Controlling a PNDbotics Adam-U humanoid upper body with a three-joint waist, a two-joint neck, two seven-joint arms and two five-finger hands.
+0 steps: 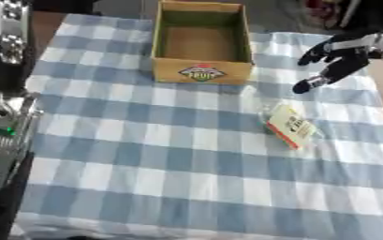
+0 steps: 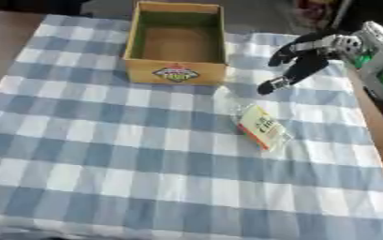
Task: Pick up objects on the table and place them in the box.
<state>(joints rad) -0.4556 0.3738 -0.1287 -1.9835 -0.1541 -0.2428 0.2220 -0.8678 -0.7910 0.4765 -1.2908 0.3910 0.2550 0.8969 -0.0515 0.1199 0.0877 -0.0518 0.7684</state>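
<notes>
We saw the table (image 1: 39, 28) covered by a blue-and-white checked cloth (image 1: 170, 159), and we took the box (image 1: 202, 72) as our landmark. The box stood open and empty at the far middle of the cloth, its printed front wall facing us.

Our left arm showed as metal structure (image 1: 6, 33) well to the left of the box; its hand was at the left edge of the left eye's view.

Our right hand (image 2: 305, 58) hung above the cloth just to the right of the box, about level with its front wall. Its fingers (image 2: 275, 85) pointed down and to the left, relaxed and apart, holding nothing.

The bottle (image 1: 291, 125), a clear one with a yellow-and-white label edged in red, lay on the cloth nearer to us than the box and off its front right corner. It was the only loose thing we could see on the cloth.

The relation that mattered: the bottle lay just below the right hand's fingertips in the view, nearer to us and slightly toward the box side. Its long axis ran diagonally, from the end close to the box's corner away toward our right. We judged the right hand the nearer one by far, with nothing between it and the bottle, and only bare cloth between the bottle and the box.
</notes>
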